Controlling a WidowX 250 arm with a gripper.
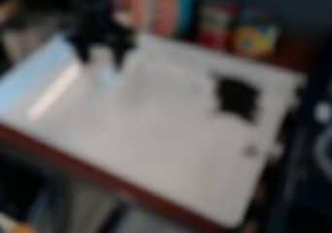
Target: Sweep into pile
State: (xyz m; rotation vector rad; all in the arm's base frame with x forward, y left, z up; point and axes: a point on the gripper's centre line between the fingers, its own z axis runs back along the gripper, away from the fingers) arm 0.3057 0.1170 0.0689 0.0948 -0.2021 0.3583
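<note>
The black two-finger pincer [102, 61] hangs over the upper left of a white, roughly rectangular tray-like surface [162, 144]. A pale, upright shape [100, 55] lies directly in line with the pincer; its material cannot be determined. Whether the pincer is open, closed or gripping that shape, I cannot tell.

The material for sweeping, a black pile with a ragged outline [239, 97], lies on the white surface towards its upper right, well apart from the pincer. It forms one compact patch; individual pieces cannot be distinguished. A small grey spot [251, 150] is noted below the pile, near the right edge of the white surface and apart from the pile.

The white surface sits on a reddish-brown bench [74, 164], whose edge runs along its lower side. At the left of the white surface, a bright, narrow slanting streak [55, 91] crosses a bluish sheen.

Beyond the upper edge stand, from left to right: pink and pale striped upright items [152, 8]; a bright blue upright strip [188, 6]; a clear-looking container with red on its lower part [216, 25]; and, just beside it, a container with a yellow lower part [256, 37]. A small orange object [23, 227] is recorded at the lower left corner.
</note>
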